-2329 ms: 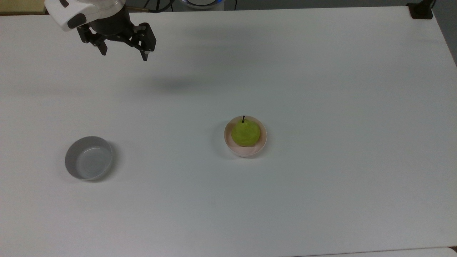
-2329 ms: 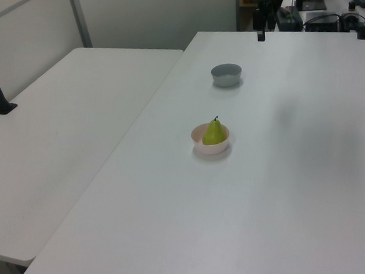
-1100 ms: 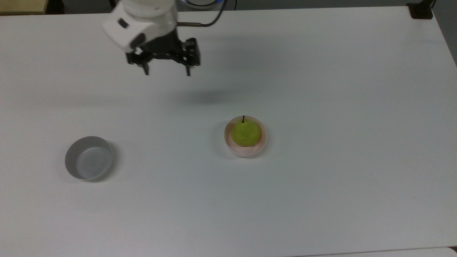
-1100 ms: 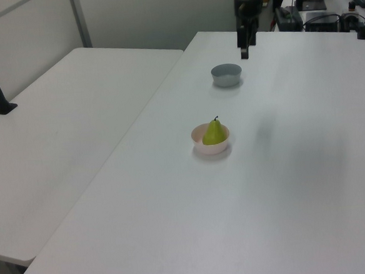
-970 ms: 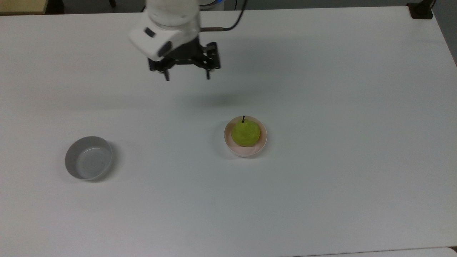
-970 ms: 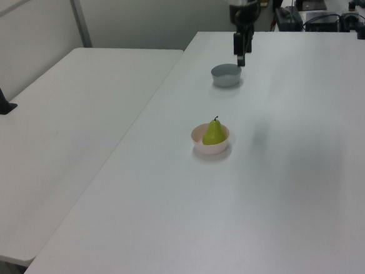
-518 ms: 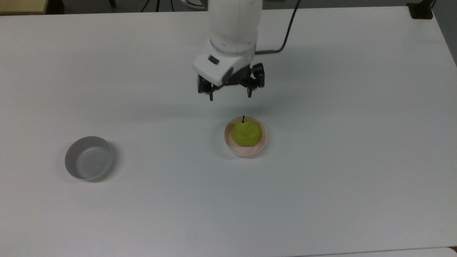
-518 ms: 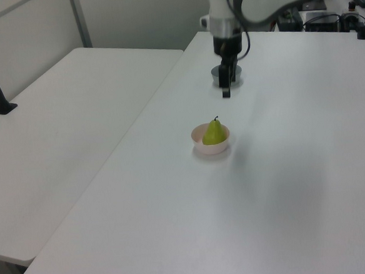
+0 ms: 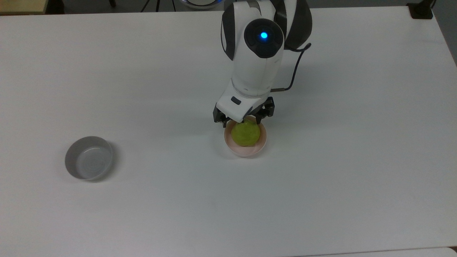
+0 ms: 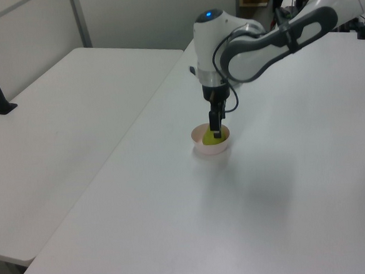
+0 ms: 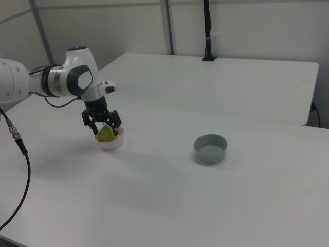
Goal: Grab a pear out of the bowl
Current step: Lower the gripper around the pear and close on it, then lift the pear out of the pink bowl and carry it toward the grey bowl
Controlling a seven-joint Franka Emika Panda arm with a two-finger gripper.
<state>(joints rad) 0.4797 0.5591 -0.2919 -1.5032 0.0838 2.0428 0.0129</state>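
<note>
The yellow-green pear [image 9: 245, 134] sits upright in the pale pink bowl [image 9: 246, 153] near the middle of the white table. My gripper [image 9: 242, 122] is open and has come down over the bowl, one finger on each side of the pear's upper part; its stem is under the hand. In the right view the gripper [image 11: 106, 129] straddles the pear [image 11: 106, 135] inside the bowl [image 11: 111, 143]. In the left view a finger of the gripper [image 10: 217, 132] hangs in front of the pear [image 10: 209, 142] and bowl [image 10: 211, 150]. I cannot tell whether the fingers touch the pear.
A grey bowl [image 9: 88, 157] stands empty towards the top view's left, well apart from the pink one; it is also on the right view's right as grey bowl [image 11: 210, 147]. The white table [image 9: 321, 178] is wide. A black cable [image 11: 20, 170] trails off the arm.
The arm swept from the top view's upper left to the pink bowl and came down, so the open fingers now flank the pear. Pear and both bowls have not moved.
</note>
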